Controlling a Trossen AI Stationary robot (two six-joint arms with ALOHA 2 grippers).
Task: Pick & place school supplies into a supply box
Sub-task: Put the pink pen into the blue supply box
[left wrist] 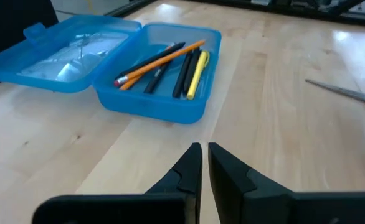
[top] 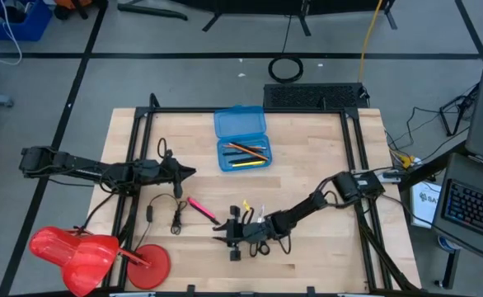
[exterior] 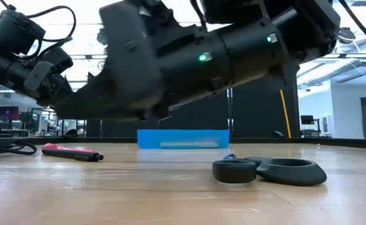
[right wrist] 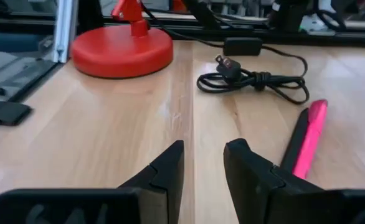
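High view shows a wooden bench (top: 307,165) with two dark arms. At about twelve o'clock on the bench sits the supply box (top: 241,139), a bright blue case with its lid hinged open. Inside lie several supplies: an orange pencil (left wrist: 164,57), dark pens and a yellow pen (left wrist: 198,73). These look already placed.

Two supplies remain outside the box. A pink pen (top: 201,208) lies toward seven o'clock, just beside a coiled black cable (right wrist: 254,79) with a plug. Small scissors (exterior: 270,170) with black handles lie flat on the bench near six o'clock, under the right arm.

The right tool (right wrist: 204,163) hovers low over the bench with its fingers parted and nothing between them; the pink pen lies just beside it. The left tool (left wrist: 203,163) waits near nine o'clock, its fingers almost together and empty, pointing toward the box.

By my judgement the task is more than half done, with the pink pen and the scissors left to box.
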